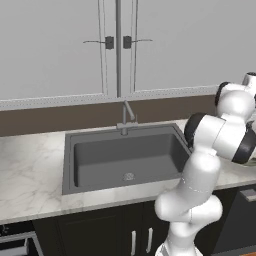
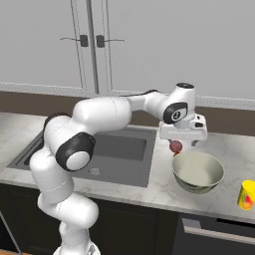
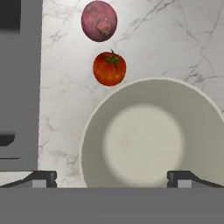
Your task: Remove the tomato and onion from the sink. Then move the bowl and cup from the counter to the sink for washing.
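Observation:
My gripper (image 3: 113, 178) stands open right above the bowl (image 3: 153, 135), a wide cream-white bowl on the marble counter (image 3: 175, 35), with nothing between the fingers. The orange-red tomato (image 3: 109, 68) lies on the counter just off the bowl's rim. The pinkish onion (image 3: 99, 21) rests a little beyond the tomato. In the right base view my gripper (image 2: 184, 144) hovers over the bowl (image 2: 197, 172), which sits just right of the dark sink (image 2: 117, 149). The yellow cup (image 2: 247, 194) stands at the counter's front edge, right of the bowl.
The sink (image 1: 125, 155) has a round drain (image 1: 128, 176) and a grey faucet (image 1: 126, 120) at its back. Its edge (image 3: 19, 87) runs along the left of the hand view. White wall cabinets (image 1: 115, 45) hang above, dark cabinets sit below the counter.

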Available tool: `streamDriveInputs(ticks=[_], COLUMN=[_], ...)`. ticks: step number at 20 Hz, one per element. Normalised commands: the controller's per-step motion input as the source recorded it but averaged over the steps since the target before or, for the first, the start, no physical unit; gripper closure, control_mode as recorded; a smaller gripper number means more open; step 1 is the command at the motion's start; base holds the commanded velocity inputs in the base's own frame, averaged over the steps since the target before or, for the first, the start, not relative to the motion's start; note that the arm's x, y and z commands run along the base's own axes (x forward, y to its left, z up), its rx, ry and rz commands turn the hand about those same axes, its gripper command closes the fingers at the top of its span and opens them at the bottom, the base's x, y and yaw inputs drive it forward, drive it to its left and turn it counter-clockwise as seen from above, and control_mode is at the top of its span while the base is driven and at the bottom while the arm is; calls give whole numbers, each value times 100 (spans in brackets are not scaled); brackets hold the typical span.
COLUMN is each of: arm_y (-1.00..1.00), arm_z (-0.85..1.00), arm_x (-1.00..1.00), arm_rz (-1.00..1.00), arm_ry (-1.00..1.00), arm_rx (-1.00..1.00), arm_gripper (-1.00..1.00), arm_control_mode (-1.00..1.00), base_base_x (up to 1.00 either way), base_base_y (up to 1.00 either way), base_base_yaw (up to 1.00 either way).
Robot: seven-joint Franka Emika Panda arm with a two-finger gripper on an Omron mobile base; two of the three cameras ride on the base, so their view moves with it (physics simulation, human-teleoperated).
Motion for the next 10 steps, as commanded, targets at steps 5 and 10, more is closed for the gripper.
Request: streamDriveInputs(ticks=[5, 10], arm_y=[16, 13], arm_z=[0, -3], arm_x=[-25, -24], arm_rz=[-2, 0], arm_ry=[0, 0], arm_rx=[-6, -3], arm_gripper=[-100, -100], arm_control_mode=[-100, -100], base_base_x=[0, 0], base_base_y=[0, 0], base_base_yaw=[0, 0])
